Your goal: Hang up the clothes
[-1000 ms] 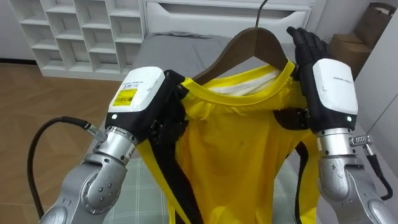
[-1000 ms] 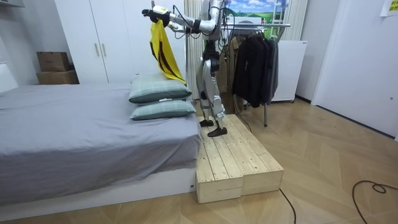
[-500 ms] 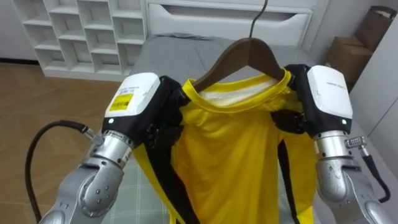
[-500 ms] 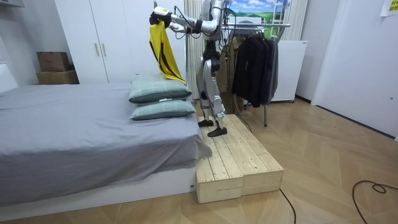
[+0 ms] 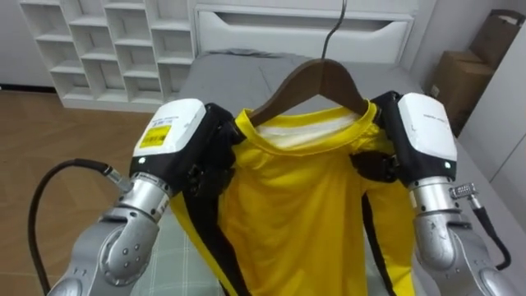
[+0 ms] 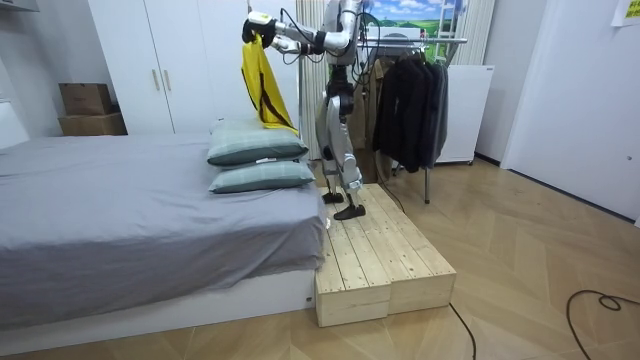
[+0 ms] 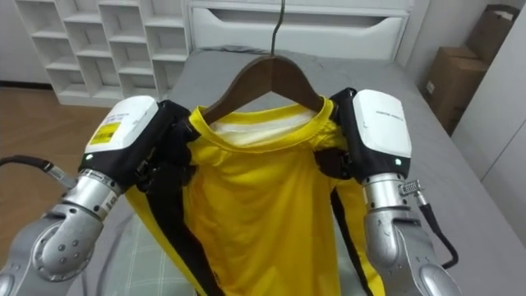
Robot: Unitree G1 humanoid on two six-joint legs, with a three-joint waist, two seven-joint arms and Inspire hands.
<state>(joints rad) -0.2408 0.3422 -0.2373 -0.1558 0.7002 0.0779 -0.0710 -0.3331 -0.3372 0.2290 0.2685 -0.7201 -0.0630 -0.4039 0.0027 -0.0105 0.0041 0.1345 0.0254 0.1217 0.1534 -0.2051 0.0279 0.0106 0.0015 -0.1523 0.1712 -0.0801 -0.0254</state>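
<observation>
A yellow shirt (image 5: pixel 304 197) with black side stripes hangs on a brown wooden hanger (image 5: pixel 316 78), held up in front of me. My left hand (image 5: pixel 177 136) is curled round the shirt's left shoulder and the hanger end under it. On the other shoulder my right hand (image 5: pixel 415 131) is curled in the same way, its dark fingers tucked into the cloth. The hanger's hook points up, free of any rail. In the room view I stand on a wooden platform (image 6: pixel 385 260) with the shirt (image 6: pixel 262 85) raised over the bed's foot end.
Below the shirt lies a grey bed (image 5: pixel 222 70); two pillows (image 6: pixel 258 160) are stacked near its foot end. White cubby shelves (image 5: pixel 107 41) stand at the left. Behind me is a clothes rack (image 6: pixel 410 95) with dark garments, and cardboard boxes (image 5: pixel 464 70) sit at the right.
My right hand's fingers, straight behind the hanger a second ago, have curled onto the shirt's right shoulder. The left hand kept its hold.
</observation>
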